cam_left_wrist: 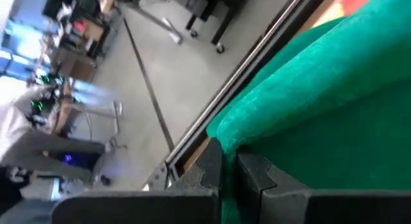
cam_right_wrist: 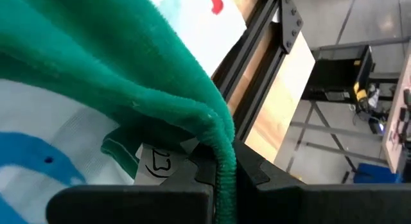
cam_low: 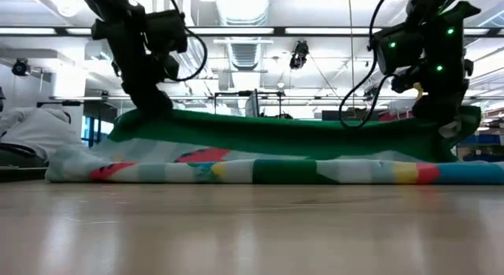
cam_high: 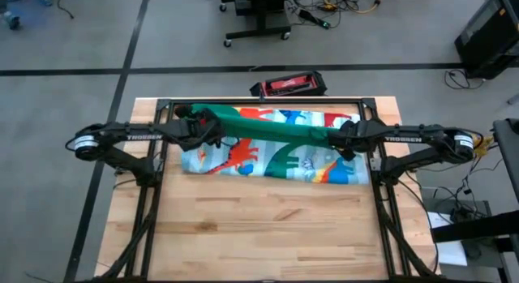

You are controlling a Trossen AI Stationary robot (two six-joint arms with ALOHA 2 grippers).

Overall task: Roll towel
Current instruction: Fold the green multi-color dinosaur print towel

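Note:
The towel [cam_high: 276, 157], pale with cartoon dinosaurs and a green border, lies bunched across the far half of the wooden table [cam_high: 268, 226]. A long green strip of it [cam_high: 276, 127] is raised above the rest and spans between my two grippers. My left gripper [cam_high: 212, 129] is shut on the strip's left end, and my right gripper [cam_high: 339, 137] is shut on its right end. In the low view the green strip [cam_low: 291, 137] hangs over the patterned part [cam_low: 260, 171], which rests on the table. My left gripper pinches the green edge [cam_left_wrist: 225, 139] between its two fingers at the towel's left end; it looks folded over there. The fingers slant down from the table's left. That end is lifted, and the strip runs nearly taut toward the other gripper. My right gripper pinches the green edge [cam_right_wrist: 219, 137] between its two fingers at the towel's right end, where the cloth bunches in folds. The fingers slant steeply down from the table's right. That end is lifted; the patterned cloth below stays on the table.
Black frame rails [cam_high: 268, 102] run along the table's far edge and both sides. A red and black box [cam_high: 288, 84] lies on the floor beyond the far edge. Bare wood fills the near half of the table.

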